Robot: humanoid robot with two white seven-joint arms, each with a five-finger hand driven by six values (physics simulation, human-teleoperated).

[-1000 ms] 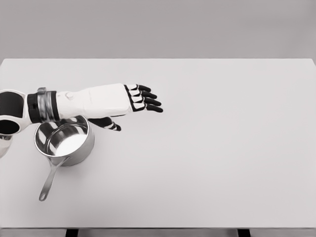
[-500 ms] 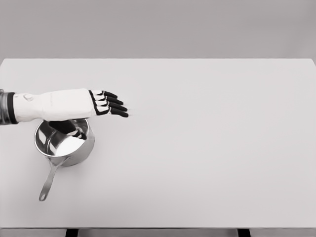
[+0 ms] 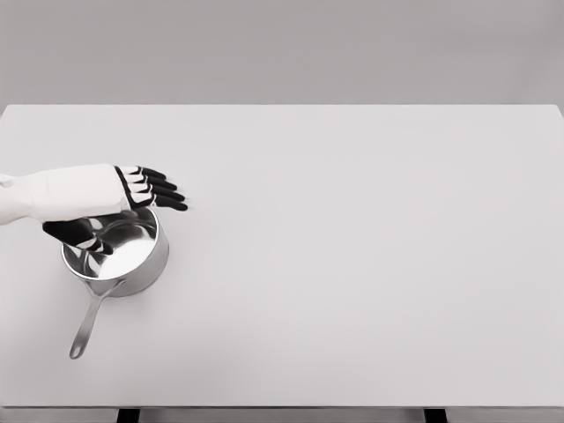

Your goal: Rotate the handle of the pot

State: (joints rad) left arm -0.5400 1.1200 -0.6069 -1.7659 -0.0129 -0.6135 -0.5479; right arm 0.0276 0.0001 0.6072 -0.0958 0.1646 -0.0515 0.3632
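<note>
A shiny steel pot (image 3: 123, 257) stands on the white table (image 3: 370, 247) at the left. Its long handle (image 3: 88, 322) points toward the front edge, slightly left. My left hand (image 3: 132, 198) hovers over the pot's far rim, palm down, holding nothing. Its black fingers (image 3: 159, 189) are stretched out flat and point right, and the thumb hangs over the pot's opening. The forearm enters from the left edge. My right arm does not show.
The table's front edge runs along the bottom of the view, with two dark legs below it. A plain grey wall stands behind the table.
My left hand has drawn back to the left by about a finger's length each half second, from beyond the pot to over its rim. The pot has not moved.
</note>
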